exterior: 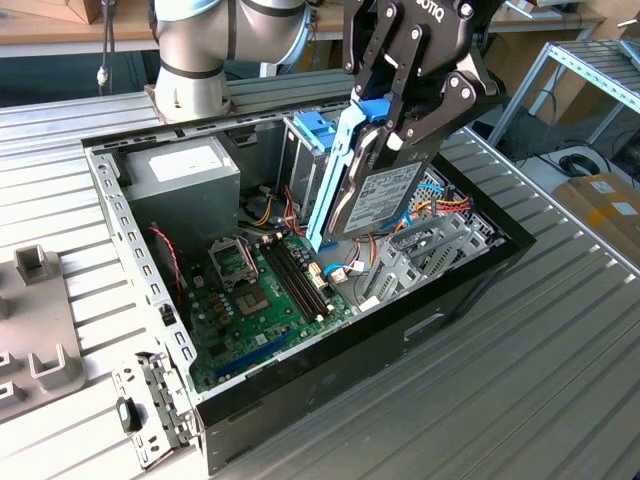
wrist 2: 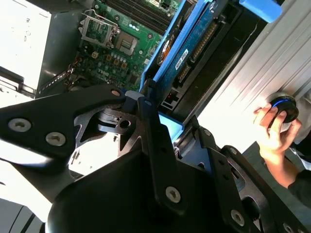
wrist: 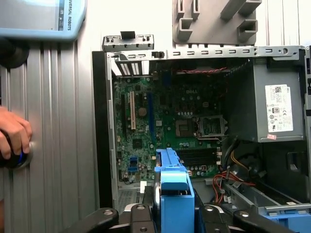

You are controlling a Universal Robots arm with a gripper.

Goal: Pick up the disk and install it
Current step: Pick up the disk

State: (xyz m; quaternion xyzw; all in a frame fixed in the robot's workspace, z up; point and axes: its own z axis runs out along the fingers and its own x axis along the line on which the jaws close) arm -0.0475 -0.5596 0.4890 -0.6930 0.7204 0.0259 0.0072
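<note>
Pincer (exterior: 388, 142) holds disk (exterior: 385, 197) over case (exterior: 400, 340) containing motherboard (exterior: 268, 292).

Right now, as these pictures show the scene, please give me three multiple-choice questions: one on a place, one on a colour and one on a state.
1. Where is the disk relative to the computer case?
A. lying flat beside it
B. held over its open inside
C. underneath it

2. What colour is the carrier frame along the disk's edge?
A. red
B. yellow
C. blue

3. In what state is the pincer?
A. shut on the disk
B. open and empty
C. shut on nothing

Answers:
1 B: in the exterior view the disk hangs tilted on edge over the open case.
2 C: the plastic strip on its edge is blue in the exterior view and in both wrist views.
3 A: the pincer clamps the disk's upper end and carries it.
</note>
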